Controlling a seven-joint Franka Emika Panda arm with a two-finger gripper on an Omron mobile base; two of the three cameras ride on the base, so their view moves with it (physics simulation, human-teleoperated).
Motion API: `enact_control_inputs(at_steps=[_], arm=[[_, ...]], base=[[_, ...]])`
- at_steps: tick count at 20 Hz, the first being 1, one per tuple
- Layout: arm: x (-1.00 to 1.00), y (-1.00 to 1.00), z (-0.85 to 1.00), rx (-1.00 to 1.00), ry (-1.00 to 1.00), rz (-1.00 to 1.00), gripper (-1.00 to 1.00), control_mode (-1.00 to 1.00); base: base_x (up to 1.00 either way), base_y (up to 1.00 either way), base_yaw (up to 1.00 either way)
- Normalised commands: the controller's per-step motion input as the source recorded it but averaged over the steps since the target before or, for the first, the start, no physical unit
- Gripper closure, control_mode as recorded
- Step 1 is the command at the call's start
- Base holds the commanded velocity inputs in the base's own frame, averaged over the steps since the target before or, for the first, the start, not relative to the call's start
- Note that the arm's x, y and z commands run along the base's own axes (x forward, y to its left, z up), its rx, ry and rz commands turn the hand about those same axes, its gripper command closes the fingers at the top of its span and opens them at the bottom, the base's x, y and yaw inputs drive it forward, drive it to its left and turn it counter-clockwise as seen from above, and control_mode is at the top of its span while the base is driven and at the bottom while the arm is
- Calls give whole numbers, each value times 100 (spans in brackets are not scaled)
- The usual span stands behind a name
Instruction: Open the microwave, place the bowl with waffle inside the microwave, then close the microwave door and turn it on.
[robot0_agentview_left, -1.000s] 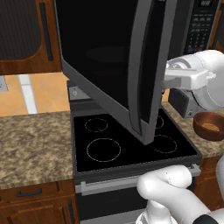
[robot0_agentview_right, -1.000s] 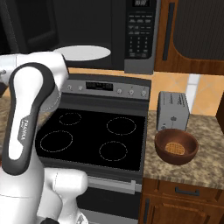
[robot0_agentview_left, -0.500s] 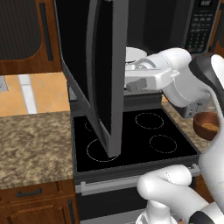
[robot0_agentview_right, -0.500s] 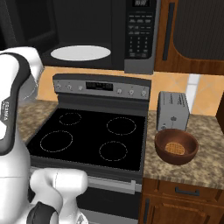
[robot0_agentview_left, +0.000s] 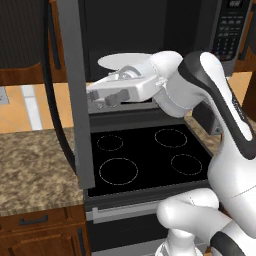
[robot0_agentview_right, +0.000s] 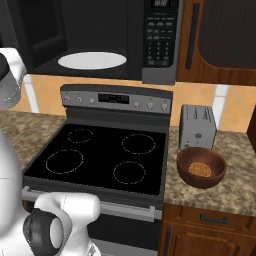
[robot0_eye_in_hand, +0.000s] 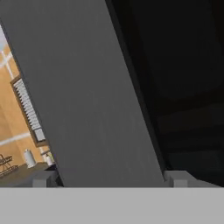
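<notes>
While the microwave door (robot0_agentview_left: 75, 90) stands wide at the left, keep the released gripper (robot0_agentview_left: 107, 96) clear, then fetch the bowl (robot0_agentview_right: 201, 167) at right

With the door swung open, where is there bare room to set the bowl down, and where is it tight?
The white turntable plate inside the microwave is bare. The stove top is bare too. Counter right of the stove is crowded: the toaster stands just behind the bowl holding the waffle.
</notes>
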Motion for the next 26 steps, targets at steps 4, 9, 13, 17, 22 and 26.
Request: enact_control_inputs(at_steps=[4, 9, 13, 17, 22, 26], arm=[[4, 38, 0, -2, 0, 0, -100, -100], [0, 32, 0, -3, 0, 0, -100, -100], [0, 9, 0, 0, 0, 2, -100, -100], [-15, -36, 4, 0, -2, -1, -100, -100], [-24, -88, 7, 0, -2, -15, -100, -100], [-11, -89, 7, 0, 0, -24, -100, -100]], base=[[0, 0, 0], [0, 0, 0], [0, 0, 0], [0, 0, 0], [0, 0, 0], [0, 0, 0]])
